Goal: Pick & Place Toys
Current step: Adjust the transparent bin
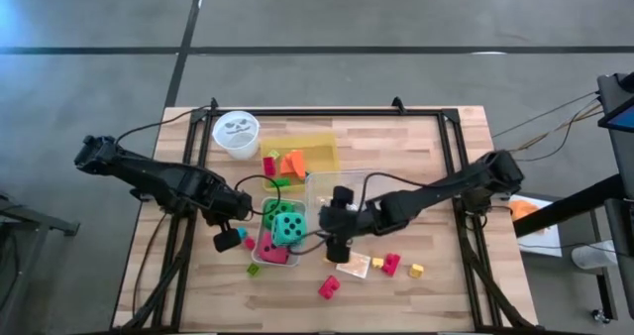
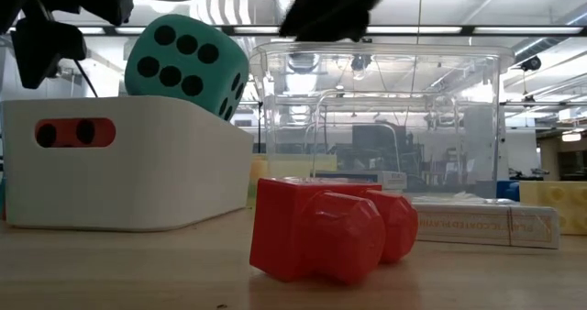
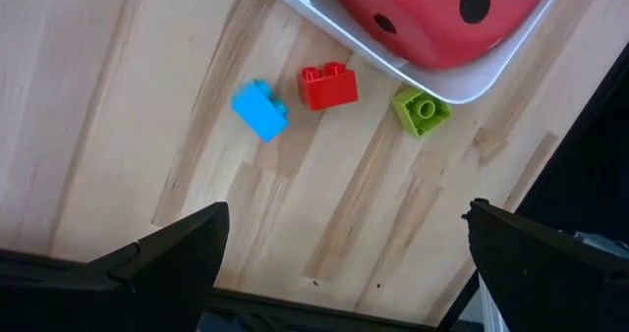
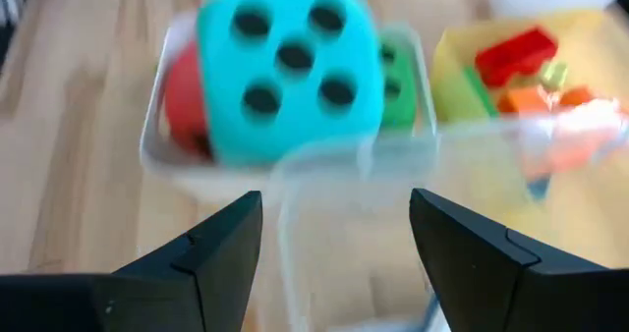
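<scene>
Nearest the low camera: red block (image 2: 328, 229) lying loose on the counter (image 2: 138, 269), still to be collected, with a flat card pack (image 2: 481, 222) behind it, beside the clear plastic box (image 2: 381, 127). White bin (image 2: 128, 177) left of that, holding the teal die (image 2: 186, 65) stacked high on the red die (image 2: 75, 132) and a green die (image 4: 398, 69), evidently the sorted large pieces. Yellow tray (image 1: 322, 147) farther back with red, orange and green blocks inside. Right hand (image 1: 337, 251) poised over the clear box, fingers parted and nothing between them, probably having let something go or lining up for the next piece. Left hand (image 1: 227, 239) released wide, empty, hovering above a blue block (image 3: 259, 109), a small red block (image 3: 327, 84) and a green block (image 3: 423, 110) just outside the bin's rim, likely choosing among them. More strays near the counter's front edge: pink block (image 1: 328, 286), yellow block (image 1: 416, 271).
</scene>
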Robot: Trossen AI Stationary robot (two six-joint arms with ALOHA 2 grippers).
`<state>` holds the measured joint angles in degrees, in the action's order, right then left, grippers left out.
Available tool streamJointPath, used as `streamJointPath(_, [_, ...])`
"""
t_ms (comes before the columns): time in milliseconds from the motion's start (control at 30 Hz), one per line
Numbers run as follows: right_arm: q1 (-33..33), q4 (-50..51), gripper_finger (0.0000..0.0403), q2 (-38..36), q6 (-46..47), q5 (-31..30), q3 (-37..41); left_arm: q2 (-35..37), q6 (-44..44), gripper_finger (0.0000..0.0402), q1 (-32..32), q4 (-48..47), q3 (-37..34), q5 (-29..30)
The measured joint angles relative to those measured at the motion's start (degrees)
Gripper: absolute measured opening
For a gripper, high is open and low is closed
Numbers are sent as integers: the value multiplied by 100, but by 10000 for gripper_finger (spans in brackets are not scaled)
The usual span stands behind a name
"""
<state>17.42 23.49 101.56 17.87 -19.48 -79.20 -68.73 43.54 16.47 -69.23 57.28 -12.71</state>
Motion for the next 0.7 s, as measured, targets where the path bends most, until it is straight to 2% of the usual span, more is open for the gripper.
streamJointPath(167, [196, 677, 253, -64, 127, -18, 14, 0, 1, 400, 0, -2, 0, 0])
streamJointPath(567, [220, 1149, 253, 30, 127, -28, 269, 0, 85, 400, 7, 0, 0, 0])
streamJointPath(700, [207, 1129, 248, 17, 165, -293, 438, 0, 108, 400, 7, 0, 0, 0])
